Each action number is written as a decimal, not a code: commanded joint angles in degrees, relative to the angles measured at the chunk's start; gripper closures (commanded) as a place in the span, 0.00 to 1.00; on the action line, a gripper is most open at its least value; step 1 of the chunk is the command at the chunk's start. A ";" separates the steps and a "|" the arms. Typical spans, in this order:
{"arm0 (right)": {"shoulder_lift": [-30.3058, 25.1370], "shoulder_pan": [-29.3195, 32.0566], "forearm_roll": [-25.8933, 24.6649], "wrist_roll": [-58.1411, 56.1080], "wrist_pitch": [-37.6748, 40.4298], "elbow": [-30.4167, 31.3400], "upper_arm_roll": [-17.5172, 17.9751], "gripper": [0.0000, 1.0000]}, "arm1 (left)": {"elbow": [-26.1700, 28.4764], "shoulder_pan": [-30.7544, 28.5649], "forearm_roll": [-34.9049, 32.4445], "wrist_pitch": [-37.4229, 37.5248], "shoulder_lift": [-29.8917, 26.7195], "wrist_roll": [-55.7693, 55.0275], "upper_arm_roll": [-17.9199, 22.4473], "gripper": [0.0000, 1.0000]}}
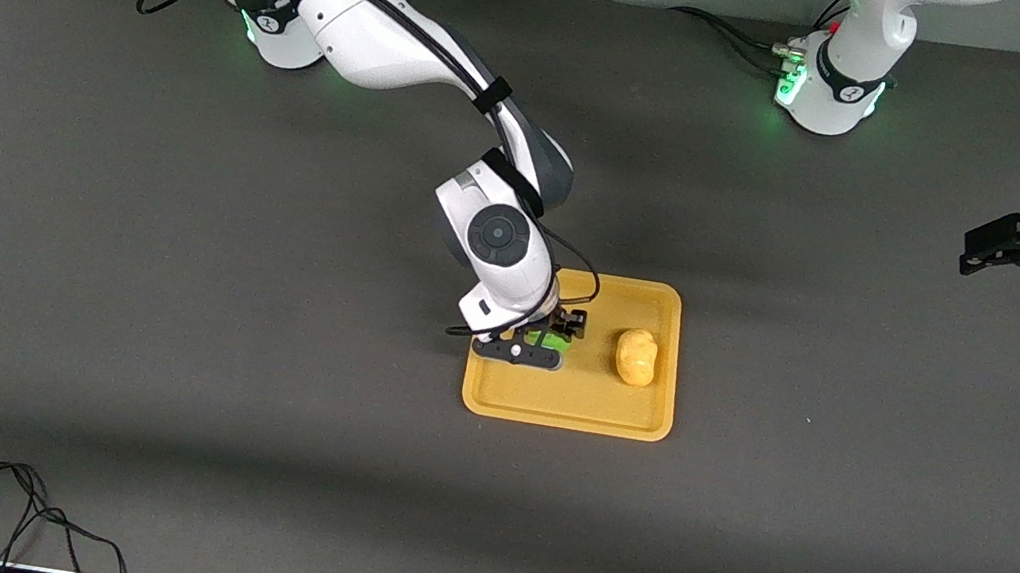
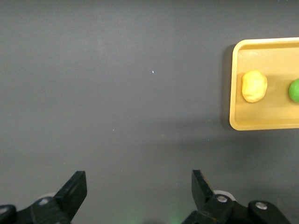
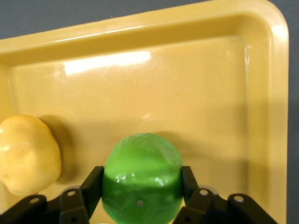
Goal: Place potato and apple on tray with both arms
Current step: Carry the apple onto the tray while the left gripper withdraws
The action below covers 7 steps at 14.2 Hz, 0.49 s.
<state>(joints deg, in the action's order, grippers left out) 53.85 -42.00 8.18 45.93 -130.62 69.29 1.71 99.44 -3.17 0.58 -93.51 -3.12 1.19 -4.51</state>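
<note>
On the tray [image 1: 566, 411], toward the right arm's end of it, the apple [image 1: 550, 340] is sitting between the two fingers of the right tool [image 1: 533, 349]. Seen from the right wrist view, the apple [image 3: 142, 179] is filling the gap between the dark pads [image 3: 91, 184], which are opening, so the right tool is letting go of the apple. Whether the fruit is already bearing on the tray floor or hanging just above it cannot be told. The fingers beside the widest part are probably keeping the glossy, faceted ball from rolling as it is let go.

Beside the apple, toward the left arm's end of the tray, the potato [image 1: 636, 357] is lying free on the tray floor, near the rim and apart from the apple; its share of the task appears done. A clear strip of tray is separating the two, giving the fingers room to spread without nudging the potato.

Near the middle of the table [image 1: 160, 325] the tray is resting flat. Over the table's edge at the left arm's end, the left tool [image 1: 991, 247] is moving; in the left wrist view its fingers [image 2: 72, 191] are standing wide apart with nothing between them, well clear of the tray [image 2: 238, 123].
</note>
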 commanded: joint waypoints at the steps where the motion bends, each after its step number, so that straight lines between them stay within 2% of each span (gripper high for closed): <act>1: 0.29 -0.72 -1.32 2.59 0.89 -1.62 -0.83 0.00 | 3.92 -0.34 0.74 -4.39 -1.01 0.83 -0.24 0.00; 5: -2.34 0.34 -1.32 2.06 2.20 -1.44 -1.01 0.00 | 3.48 -0.43 0.74 -4.66 -1.01 0.92 -0.15 0.00; 7: -6.89 2.79 -1.06 -1.61 7.63 -0.48 -0.92 0.00 | 3.40 -0.52 0.74 -4.66 -0.92 0.92 -0.15 0.00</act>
<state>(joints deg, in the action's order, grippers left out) 52.00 -41.12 7.81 46.25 -128.37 67.65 0.74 102.27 -3.22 0.73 -97.68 -3.00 1.19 -4.55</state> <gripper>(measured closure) 0.000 0.000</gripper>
